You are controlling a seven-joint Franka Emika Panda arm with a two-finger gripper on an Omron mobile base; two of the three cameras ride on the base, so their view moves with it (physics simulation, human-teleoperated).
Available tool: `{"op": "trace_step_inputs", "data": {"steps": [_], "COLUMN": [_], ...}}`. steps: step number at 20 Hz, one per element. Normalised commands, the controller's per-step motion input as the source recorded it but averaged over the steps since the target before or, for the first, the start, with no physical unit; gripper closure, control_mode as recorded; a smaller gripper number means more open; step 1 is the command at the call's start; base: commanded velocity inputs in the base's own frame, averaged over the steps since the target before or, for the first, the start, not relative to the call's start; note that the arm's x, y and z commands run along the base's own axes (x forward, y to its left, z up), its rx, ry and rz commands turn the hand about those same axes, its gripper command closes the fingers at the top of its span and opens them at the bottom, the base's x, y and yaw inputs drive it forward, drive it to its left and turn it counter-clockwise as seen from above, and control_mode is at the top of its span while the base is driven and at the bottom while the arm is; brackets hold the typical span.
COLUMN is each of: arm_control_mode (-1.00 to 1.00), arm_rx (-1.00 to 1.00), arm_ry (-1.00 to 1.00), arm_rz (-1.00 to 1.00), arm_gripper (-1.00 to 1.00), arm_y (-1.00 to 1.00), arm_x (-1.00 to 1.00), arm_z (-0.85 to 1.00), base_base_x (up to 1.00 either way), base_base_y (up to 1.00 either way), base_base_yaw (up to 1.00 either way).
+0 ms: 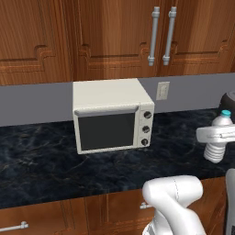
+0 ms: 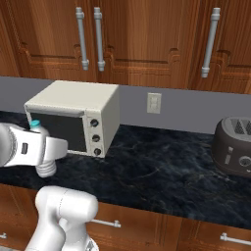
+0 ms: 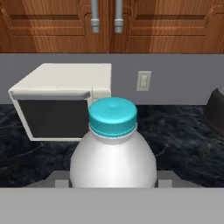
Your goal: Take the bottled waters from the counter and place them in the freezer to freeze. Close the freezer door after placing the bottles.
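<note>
The gripper (image 1: 219, 134) is clamped on a bottle (image 1: 217, 146), with one finger on each side of its ribbed body below the shoulder. The bottle stands upright in the hold, teal cap (image 3: 113, 115) up, and hangs above the counter (image 1: 41, 165) with no contact to the stone. In the hand view the bottle sits directly ahead of the gripper, cap centred. Beyond it stands the toaster oven (image 3: 61, 99), with the wall outlet (image 3: 143, 80) further back and a dark toaster (image 2: 234, 145) off to one side. The freezer is not visible from here, so the carry to it seems to be the step in hand. To do it well, keep the bottle vertical during the swing and hold the clamp pressure steady. Raise the bottle enough to pass the toaster oven before turning. Turn slowly: a ribbed plastic body could slip or twist between flat pads under a quick turn. Approach the shelf level.
</note>
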Motion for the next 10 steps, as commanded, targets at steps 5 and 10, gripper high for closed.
{"op": "trace_step_inputs", "data": {"steps": [5,10], "arm_control_mode": [-1.00,-1.00], "arm_rx": [-0.03,0.00], "arm_ry": [0.00,-0.01], "arm_rz": [0.01,-0.06], "arm_gripper": [1.00,1.00], "arm_y": [0.08,0.00], "arm_x": [0.00,0.00], "arm_z": [0.00,0.00], "base_base_x": [0.00,0.00], "base_base_y": [0.00,0.00], "base_base_yaw": [0.00,0.00]}}
